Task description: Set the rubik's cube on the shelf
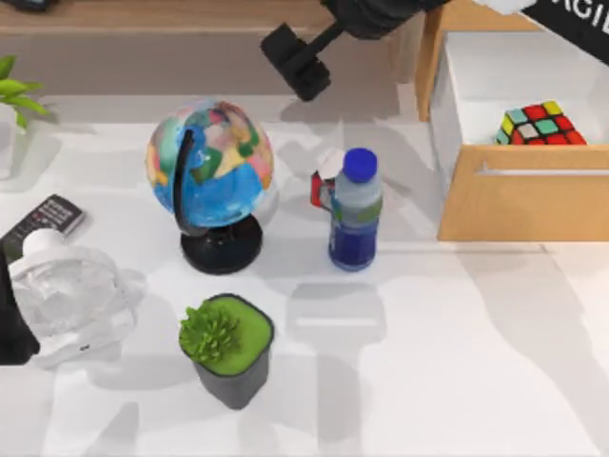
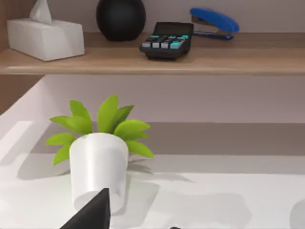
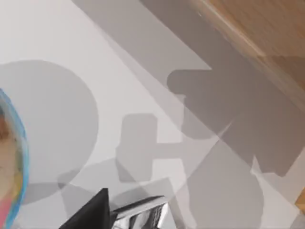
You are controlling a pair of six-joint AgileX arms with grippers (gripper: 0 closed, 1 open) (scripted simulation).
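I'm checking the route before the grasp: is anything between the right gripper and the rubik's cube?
The right gripper hangs near the shelf, left of the open drawer. The rubik's cube lies inside it, behind the drawer's wooden side wall. From above, nothing visible covers the cube.

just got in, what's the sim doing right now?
The right gripper hangs over the back of the table, near the shelf, holding nothing. The rubik's cube sits in the open drawer at the right, untouched, so the move to the shelf hasn't started. The left arm is parked at the table's left edge. Globe, bottle and potted plant stand mid-table.
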